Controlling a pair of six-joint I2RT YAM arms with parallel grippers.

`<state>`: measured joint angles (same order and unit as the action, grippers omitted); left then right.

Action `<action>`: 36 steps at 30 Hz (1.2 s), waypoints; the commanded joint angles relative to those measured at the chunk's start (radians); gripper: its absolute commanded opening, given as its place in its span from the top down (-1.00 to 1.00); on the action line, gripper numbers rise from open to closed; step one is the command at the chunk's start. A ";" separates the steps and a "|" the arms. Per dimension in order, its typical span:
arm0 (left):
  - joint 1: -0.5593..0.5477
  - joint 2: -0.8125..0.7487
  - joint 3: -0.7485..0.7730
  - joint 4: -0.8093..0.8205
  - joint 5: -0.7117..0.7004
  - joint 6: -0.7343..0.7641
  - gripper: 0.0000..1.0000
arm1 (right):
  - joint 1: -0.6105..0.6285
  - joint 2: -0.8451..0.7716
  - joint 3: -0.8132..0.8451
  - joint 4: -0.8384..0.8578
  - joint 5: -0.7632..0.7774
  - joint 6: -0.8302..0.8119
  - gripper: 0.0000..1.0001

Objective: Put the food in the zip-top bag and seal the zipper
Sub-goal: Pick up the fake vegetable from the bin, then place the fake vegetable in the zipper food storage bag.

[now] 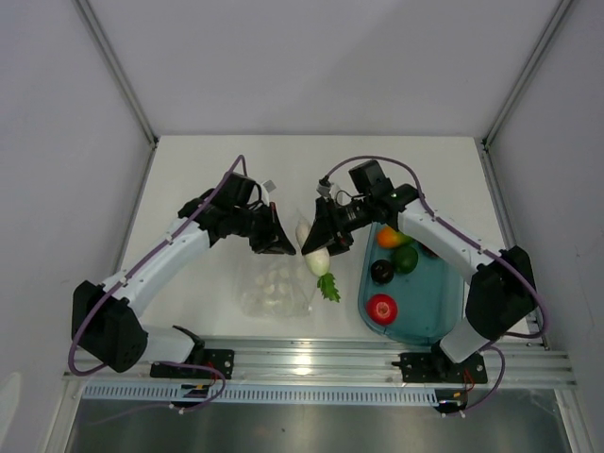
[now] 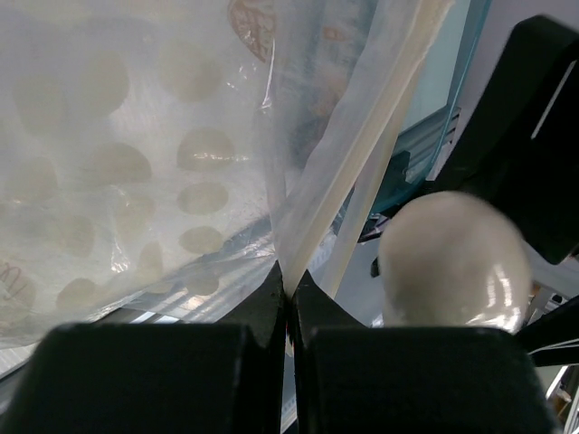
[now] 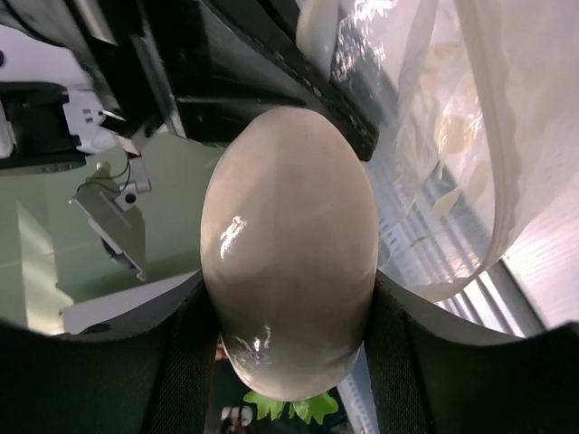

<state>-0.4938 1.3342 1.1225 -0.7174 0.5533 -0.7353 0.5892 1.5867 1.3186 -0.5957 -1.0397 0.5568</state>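
Note:
My right gripper [image 1: 321,242] is shut on the white radish [image 1: 316,260] and holds it with its green top [image 1: 328,287] hanging down, right beside the bag's mouth. In the right wrist view the radish [image 3: 289,244] fills the gap between my fingers [image 3: 181,362]. My left gripper [image 1: 272,238] is shut on the upper edge of the clear zip-top bag [image 1: 274,285] and lifts it; the left wrist view shows the jaws pinching the zipper strip [image 2: 312,226], with the radish [image 2: 452,258] close on the right. The red tomato [image 1: 381,308], dark purple piece [image 1: 381,271], green piece [image 1: 406,257] and orange piece [image 1: 390,236] lie in the tray.
The translucent teal oval tray [image 1: 429,302] lies on the right of the white table. The metal rail with both arm bases [image 1: 311,363] runs along the near edge. White walls close in the table on the left, right and back.

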 commanded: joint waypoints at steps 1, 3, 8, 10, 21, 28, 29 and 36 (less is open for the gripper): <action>-0.011 -0.035 0.020 0.027 0.004 -0.016 0.99 | 0.020 0.021 0.024 -0.100 -0.053 -0.018 1.00; -0.011 -0.038 0.022 0.021 0.000 -0.013 0.99 | 0.018 0.054 0.048 -0.165 -0.022 -0.038 1.00; -0.017 -0.044 0.019 0.016 0.000 -0.013 0.99 | 0.021 0.110 0.109 -0.216 0.062 -0.032 1.00; -0.020 -0.047 0.025 0.016 0.000 -0.013 0.99 | 0.020 0.131 0.151 -0.236 0.102 -0.017 1.00; -0.046 -0.043 0.026 0.038 0.031 -0.039 0.99 | 0.029 0.213 0.341 -0.291 0.394 0.031 1.00; -0.048 -0.050 0.017 0.077 0.083 -0.068 0.99 | 0.083 0.203 0.338 -0.250 0.518 -0.027 0.93; -0.048 -0.050 0.016 0.088 0.095 -0.076 0.99 | 0.090 0.199 0.335 -0.247 0.533 -0.047 0.92; -0.048 -0.061 -0.004 0.131 0.138 -0.108 0.99 | 0.141 0.151 0.246 -0.179 0.658 -0.109 0.76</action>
<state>-0.5320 1.3121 1.1210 -0.6403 0.6338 -0.8139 0.7128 1.7832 1.5951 -0.8253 -0.4568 0.4904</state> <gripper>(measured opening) 0.005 0.597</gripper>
